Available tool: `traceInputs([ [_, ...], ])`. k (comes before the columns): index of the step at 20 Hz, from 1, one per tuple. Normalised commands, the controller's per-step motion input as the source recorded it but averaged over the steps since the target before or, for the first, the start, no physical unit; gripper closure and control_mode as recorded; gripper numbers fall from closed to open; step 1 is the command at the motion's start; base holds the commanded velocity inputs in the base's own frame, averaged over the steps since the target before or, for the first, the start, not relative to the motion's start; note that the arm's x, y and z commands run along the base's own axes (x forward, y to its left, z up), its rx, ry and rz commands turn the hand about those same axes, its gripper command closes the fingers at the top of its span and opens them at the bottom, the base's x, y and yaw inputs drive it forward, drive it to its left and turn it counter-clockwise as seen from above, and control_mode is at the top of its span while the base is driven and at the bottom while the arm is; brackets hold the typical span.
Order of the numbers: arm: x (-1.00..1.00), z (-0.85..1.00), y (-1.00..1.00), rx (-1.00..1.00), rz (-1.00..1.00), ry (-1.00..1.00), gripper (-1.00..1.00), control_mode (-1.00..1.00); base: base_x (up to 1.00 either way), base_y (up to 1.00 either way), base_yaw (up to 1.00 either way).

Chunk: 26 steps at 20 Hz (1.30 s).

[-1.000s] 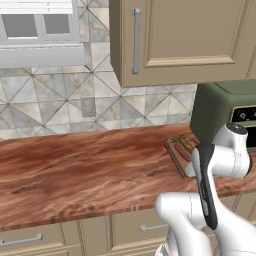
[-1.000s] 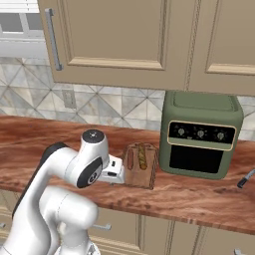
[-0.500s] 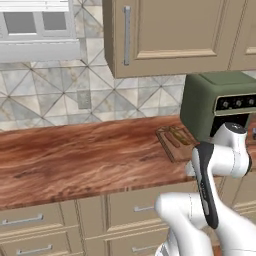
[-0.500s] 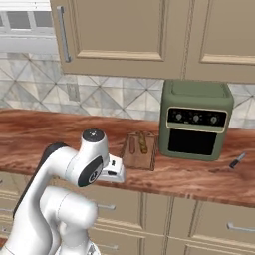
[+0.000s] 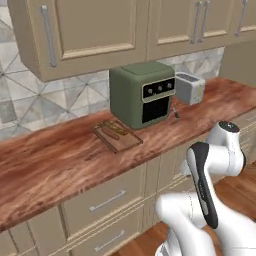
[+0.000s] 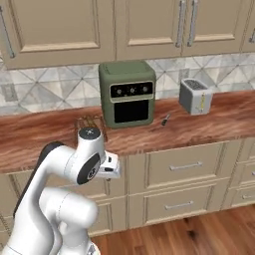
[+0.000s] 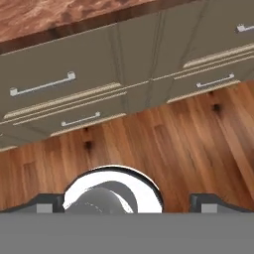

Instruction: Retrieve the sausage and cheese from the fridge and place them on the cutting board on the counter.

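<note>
The cutting board (image 5: 118,135) lies flat on the counter (image 5: 60,160), just left of a green oven. In the right base view the cutting board (image 6: 88,122) peeks out behind my arm. A thin yellowish piece and a darker one lie on the board, too small to name. No sausage or cheese can be made out for certain, and the fridge is out of view. My gripper (image 7: 131,202) hangs below the counter's front edge, pointing down at the wooden floor. It is open, its fingertips (image 7: 49,201) wide apart with nothing between them.
A green countertop oven (image 5: 142,92) stands behind the board, with a silver toaster (image 5: 189,87) to its right and a small dark utensil (image 5: 176,114) between them. Beige drawers with bar handles (image 7: 42,85) run under the counter. Wall cabinets (image 6: 124,25) hang above.
The whole picture has shifted: the base has moved, so the counter sits further off and the toaster has come into view. The gripper stays open and empty.
</note>
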Motion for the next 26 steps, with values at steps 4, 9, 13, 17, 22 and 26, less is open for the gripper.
traceInputs([
  [4, 0.00, 0.00, 0.00, 0.00, 0.00, 0.00, -1.00, 1.00, 0.00, 0.07, -1.00],
  [9, 0.00, 0.00, 0.00, 0.00, 0.00, 0.00, -1.00, 1.00, 0.00, 0.05, -1.00],
  [13, 0.00, 0.00, 0.00, 0.00, 0.00, 0.00, -1.00, 1.00, 0.00, 0.02, -0.99],
  [17, 0.00, 0.00, 0.00, 0.00, 0.00, 0.00, -1.00, 1.00, 0.00, 0.00, -0.94],
  [22, 0.00, 0.00, 0.00, 0.00, 0.00, 0.00, -1.00, 1.00, 0.07, -0.14, -0.77],
  [26, 0.00, 0.00, 0.00, 0.00, 0.00, 0.00, -1.00, 1.00, 0.42, -0.28, -0.40],
])
